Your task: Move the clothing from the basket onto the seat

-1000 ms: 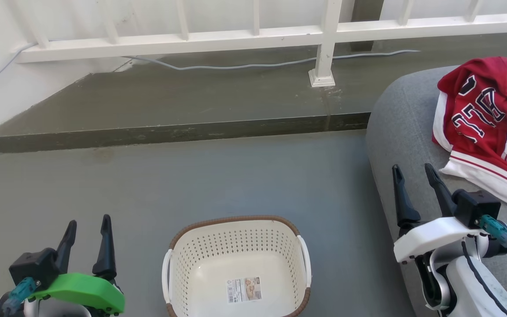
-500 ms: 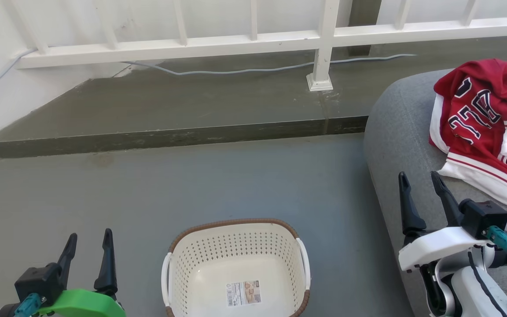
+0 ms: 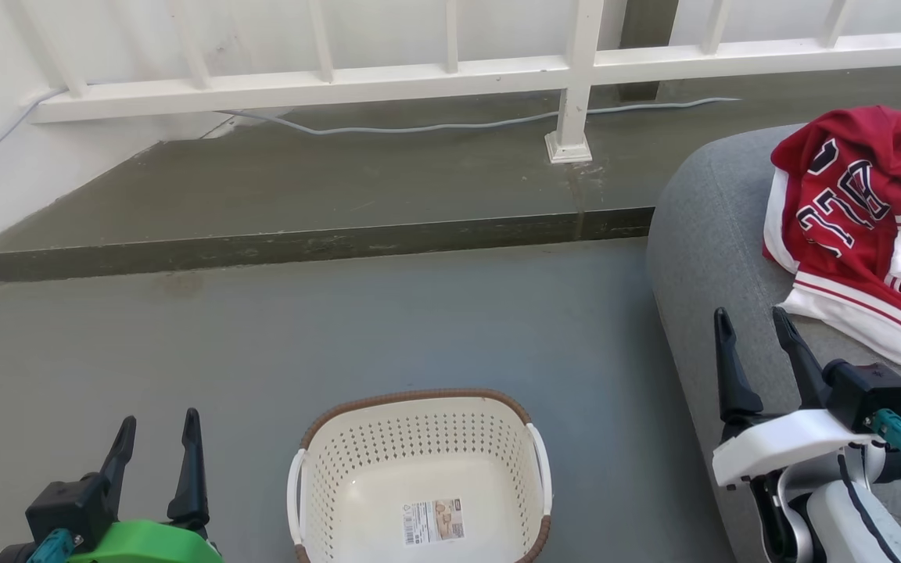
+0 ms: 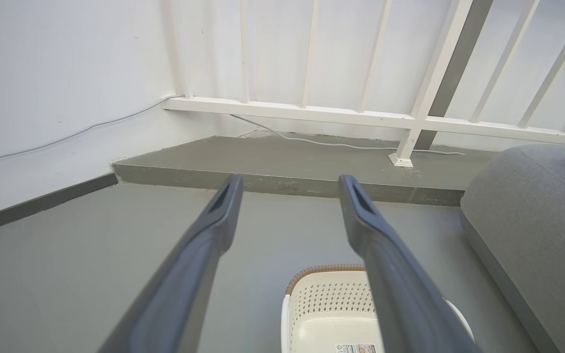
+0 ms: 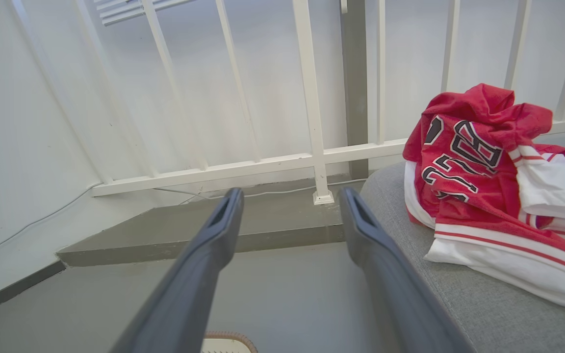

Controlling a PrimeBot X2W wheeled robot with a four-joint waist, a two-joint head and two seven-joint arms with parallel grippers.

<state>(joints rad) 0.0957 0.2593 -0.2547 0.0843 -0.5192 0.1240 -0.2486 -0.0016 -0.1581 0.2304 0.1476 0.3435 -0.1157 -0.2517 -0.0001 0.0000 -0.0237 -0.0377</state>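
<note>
One label (image 3: 433, 518) in basket (image 3: 418, 394) (unreadable); lettered clothing (image 3: 849, 227) on seat (image 3: 712, 234)

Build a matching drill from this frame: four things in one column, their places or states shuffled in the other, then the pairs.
Things:
1. clothing
2. basket
3. left pincer
4. cable

Places or states:
A. empty, on the floor
B. open, holding nothing
C. heaped on the seat
D. along the ledge, under the railing

Pairs: 1-C, 2-A, 3-B, 4-D
</note>
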